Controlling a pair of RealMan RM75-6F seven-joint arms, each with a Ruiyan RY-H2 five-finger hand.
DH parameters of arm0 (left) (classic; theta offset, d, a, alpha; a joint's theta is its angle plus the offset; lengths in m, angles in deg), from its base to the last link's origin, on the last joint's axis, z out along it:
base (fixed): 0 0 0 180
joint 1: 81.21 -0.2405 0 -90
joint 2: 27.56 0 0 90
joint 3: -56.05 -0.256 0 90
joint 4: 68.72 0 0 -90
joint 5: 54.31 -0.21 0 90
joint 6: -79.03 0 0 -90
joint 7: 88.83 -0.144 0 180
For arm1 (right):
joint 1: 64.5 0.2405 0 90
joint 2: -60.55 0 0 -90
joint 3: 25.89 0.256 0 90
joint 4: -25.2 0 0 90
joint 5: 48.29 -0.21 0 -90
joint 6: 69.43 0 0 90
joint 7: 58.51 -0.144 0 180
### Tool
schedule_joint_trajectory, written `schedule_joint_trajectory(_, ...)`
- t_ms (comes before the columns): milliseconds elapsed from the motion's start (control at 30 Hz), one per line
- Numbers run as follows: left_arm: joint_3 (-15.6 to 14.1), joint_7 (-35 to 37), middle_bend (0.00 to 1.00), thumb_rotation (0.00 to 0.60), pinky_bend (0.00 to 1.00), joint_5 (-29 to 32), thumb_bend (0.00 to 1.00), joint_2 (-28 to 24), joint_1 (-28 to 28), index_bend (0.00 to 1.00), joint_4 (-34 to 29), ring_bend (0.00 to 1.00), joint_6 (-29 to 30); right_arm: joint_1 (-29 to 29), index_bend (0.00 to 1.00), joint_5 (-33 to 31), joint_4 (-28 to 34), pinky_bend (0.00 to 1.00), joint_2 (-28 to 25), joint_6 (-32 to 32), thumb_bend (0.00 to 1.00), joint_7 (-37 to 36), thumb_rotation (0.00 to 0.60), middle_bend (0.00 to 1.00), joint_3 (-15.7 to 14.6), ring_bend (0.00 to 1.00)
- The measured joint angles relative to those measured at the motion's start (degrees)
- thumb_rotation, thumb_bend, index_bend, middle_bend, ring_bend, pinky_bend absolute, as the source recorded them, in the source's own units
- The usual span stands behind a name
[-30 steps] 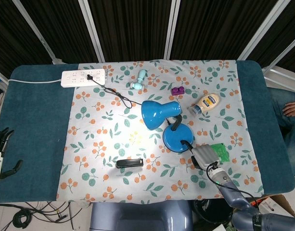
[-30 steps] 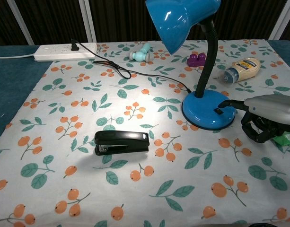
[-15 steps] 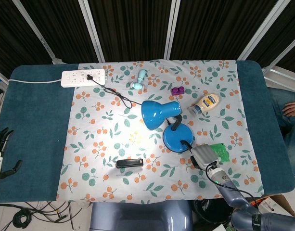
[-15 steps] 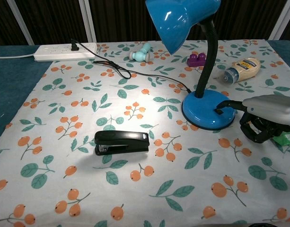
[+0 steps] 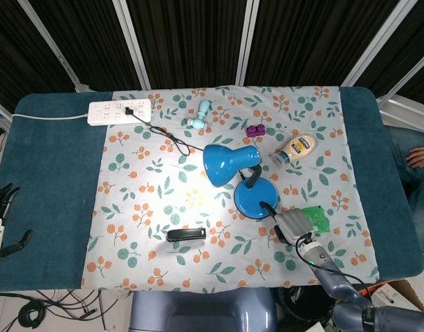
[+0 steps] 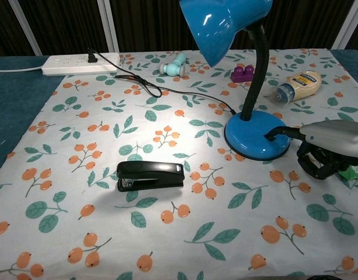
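Looking at the head view, the right robot hand [image 5: 292, 223] has dipped slightly since a second ago, yet one dark fingertip stays on the near right edge of the blue lamp base [image 5: 253, 199], where the switch seems to be; the other fingers curl under the palm, holding nothing. The lamp still throws a bright patch on the floral cloth [image 5: 149, 200], so the press has probably not switched it off. The left robot hand [image 5: 3, 221] waits with spread fingers over the left end of the tabletop [image 5: 52, 180], unmoved.

In the chest view, the same right robot hand [image 6: 330, 149] has moved down a little, its fingertip at the lamp base [image 6: 254, 140].

Dark slatted panels with white frames close the room behind.
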Motion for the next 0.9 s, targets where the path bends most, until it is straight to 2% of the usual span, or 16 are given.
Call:
schedule_joint_trajectory(567, 0.07, 0.08, 0.0, 0.6, 0.07, 0.14, 0.3, -0.03, 0.03, 0.0, 0.07, 0.0, -0.07, 0.9, 0.09, -2.22, -0.64, 0.72, 0.13, 1.73, 0.61, 1.31, 0.6, 0.7, -0.03, 0.75)
schedule_joint_trajectory(733, 0.08, 0.08, 0.0, 0.6, 0.07, 0.14, 0.3, -0.04, 0.02, 0.0, 0.06, 0.0, -0.04, 1.08, 0.06, -1.82, 0.01, 0.72, -0.12, 0.92, 0.61, 1.32, 0.6, 0.69, 0.5, 0.74)
schedule_joint_trajectory(833, 0.06, 0.09, 0.0, 0.6, 0.08, 0.14, 0.3, -0.04, 0.04, 0.0, 0.06, 0.0, -0.11, 1.14, 0.01, -1.35, 1.05, 0.71, -0.51, 0.18, 0.59, 1.3, 0.6, 0.64, 0.92, 0.71)
schedule_joint_trajectory(900, 0.04, 0.08, 0.0, 0.6, 0.08, 0.1, 0.3, -0.03, 0.06, 0.0, 0.03, 0.0, -0.13, 1.17, 0.0, -0.83, 1.93, 0.66, -0.92, -0.71, 0.54, 1.33, 0.6, 0.54, 1.32, 0.64)
